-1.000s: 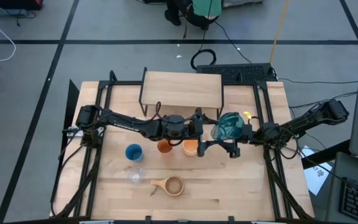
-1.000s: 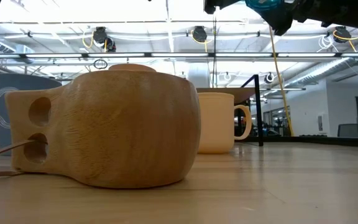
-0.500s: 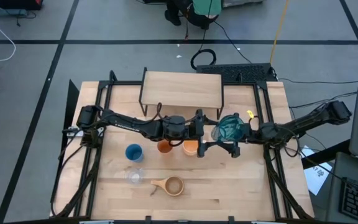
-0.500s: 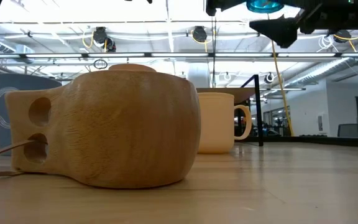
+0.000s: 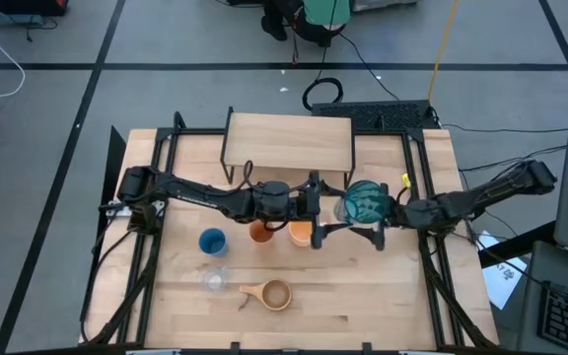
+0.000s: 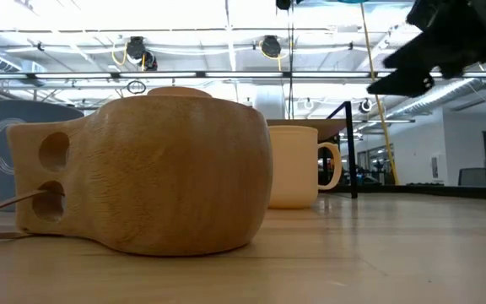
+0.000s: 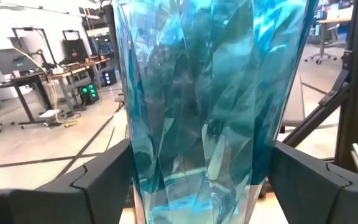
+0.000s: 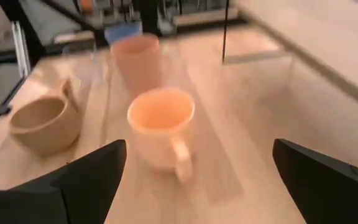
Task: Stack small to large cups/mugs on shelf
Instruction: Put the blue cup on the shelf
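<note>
**Teal tumbler up, shelf bare**

Teal tumbler point(image 5: 365, 201) sits between left tool point(image 5: 331, 209) fingers, gripped wide, off the counter point(image 5: 383, 296). Right tool point(image 5: 376, 225) just beside it, fully open, holds nothing. Shelf point(image 5: 288, 141) has no cups; nothing stacked yet, by my read.

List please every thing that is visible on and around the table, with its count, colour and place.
Teal tumbler: one, teal, held above the table, in front of the shelf's right end.
Blue cup: one, blue, table's left part.
Clear glass: one, clear, just nearer than the blue cup.
Orange-brown tumbler: one, table centre.
Orange mug: one, orange, beside that tumbler.
Wooden cup: one, tan, near front edge.
Shelf: one, light wood, table's back, nothing on it.
Left gripper: dark, shut on the teal tumbler.
Right gripper: dark, open, right of the tumbler.
</note>
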`<state>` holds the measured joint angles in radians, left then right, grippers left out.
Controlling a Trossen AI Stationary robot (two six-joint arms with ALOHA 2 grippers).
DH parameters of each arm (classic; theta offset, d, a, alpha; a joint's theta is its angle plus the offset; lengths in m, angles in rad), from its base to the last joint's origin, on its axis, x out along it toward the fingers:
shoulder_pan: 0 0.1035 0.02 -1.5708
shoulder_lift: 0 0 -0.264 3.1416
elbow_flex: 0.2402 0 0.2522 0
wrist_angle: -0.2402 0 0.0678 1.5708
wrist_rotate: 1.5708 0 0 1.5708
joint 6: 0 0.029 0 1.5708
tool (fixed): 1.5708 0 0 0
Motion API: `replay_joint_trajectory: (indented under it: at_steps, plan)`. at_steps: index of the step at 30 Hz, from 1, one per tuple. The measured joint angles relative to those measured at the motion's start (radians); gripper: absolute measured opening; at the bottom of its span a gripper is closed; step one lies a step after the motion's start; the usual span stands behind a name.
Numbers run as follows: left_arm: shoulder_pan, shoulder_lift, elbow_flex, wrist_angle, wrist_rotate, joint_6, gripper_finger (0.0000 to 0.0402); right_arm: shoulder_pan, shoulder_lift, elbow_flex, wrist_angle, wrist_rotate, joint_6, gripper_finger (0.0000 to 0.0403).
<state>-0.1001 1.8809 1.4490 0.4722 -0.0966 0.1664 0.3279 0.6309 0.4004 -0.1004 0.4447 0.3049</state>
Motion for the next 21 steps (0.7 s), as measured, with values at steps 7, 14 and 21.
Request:
replay_joint_trajectory:
  at_steps: [7,14,21]
  plan:
    - [0.006,-0.01,0.0,-0.048,-0.006,0.005,0.0319,0.126,0.041,0.379,-0.594,-0.101,0.283,0.0392]
    - [0.009,-0.01,0.0,-0.051,-0.018,0.013,0.0319,0.225,0.176,0.701,-0.874,-0.082,0.305,0.0391]
    - [0.015,-0.01,0.0,-0.06,-0.019,0.013,0.032,0.237,0.344,1.04,-1.148,-0.052,0.246,0.0391]
